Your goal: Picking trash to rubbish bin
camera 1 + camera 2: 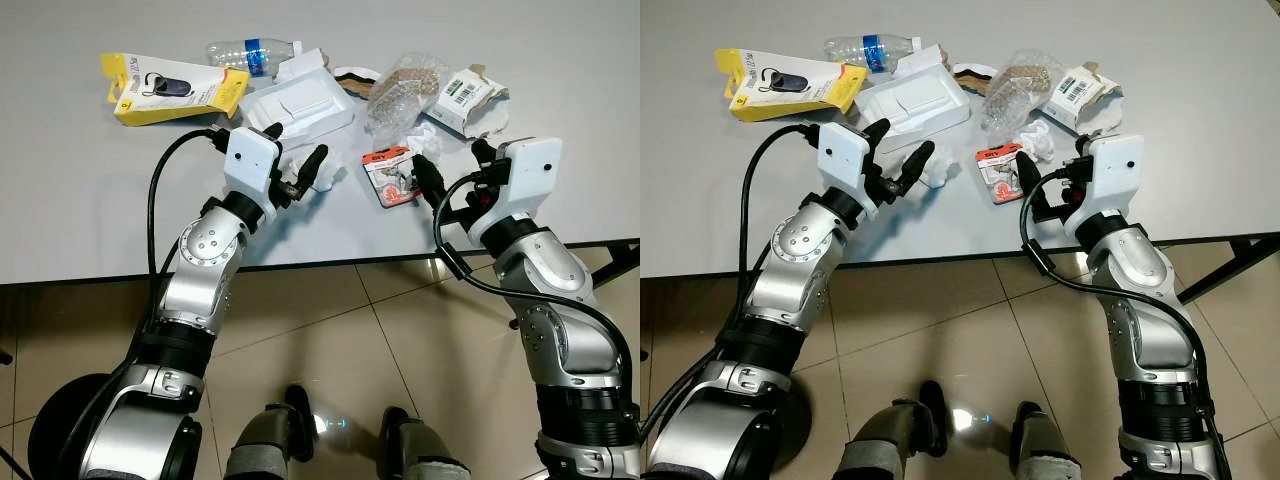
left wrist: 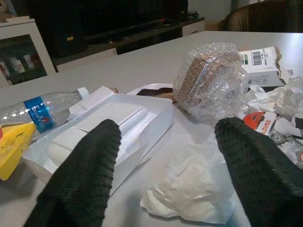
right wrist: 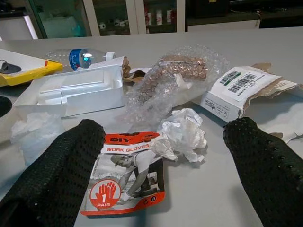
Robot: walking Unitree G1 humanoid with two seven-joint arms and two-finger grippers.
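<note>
Grey worktop (image 1: 90, 200): pale matte surface carrying all the trash, strewn across its middle and near part, with tiled floor (image 1: 330, 340) below its near edge.
Room: past the worktop my wrist views show dark cabinets with glass doors; what sits on their shelves is too blurred to name.
White tray (image 1: 300, 105): open moulded packaging just beyond my left jaws; it is light and shallow, so a careless nudge could skid it into the yellow card pack (image 1: 170, 88) and the clear bottle (image 1: 250, 50).
Bubble wrap bundle (image 3: 165, 78): crinkly and slippery, with something brown inside; I judge a pinch would slip off the film.
Torn carton (image 3: 241, 92): lies right of the bundle, flaps ragged, apt to snag a finger.
Work gloves packet (image 3: 130, 175): flat on the worktop, below my right jaws and off to their left; a flat sheet may slide away and not lift.
Crumpled paper (image 3: 182, 132): touching the packet's corner, so one might drag the other.
Tissue wad (image 2: 189, 189): soft and white, below and beyond my left jaws; it could tear or compress to nothing.
Left jaws (image 2: 180, 165): spread wide, gripping nothing, held above the worktop.
Right jaws (image 3: 165, 161): spread wide, empty, above and to the right of the packet.
</note>
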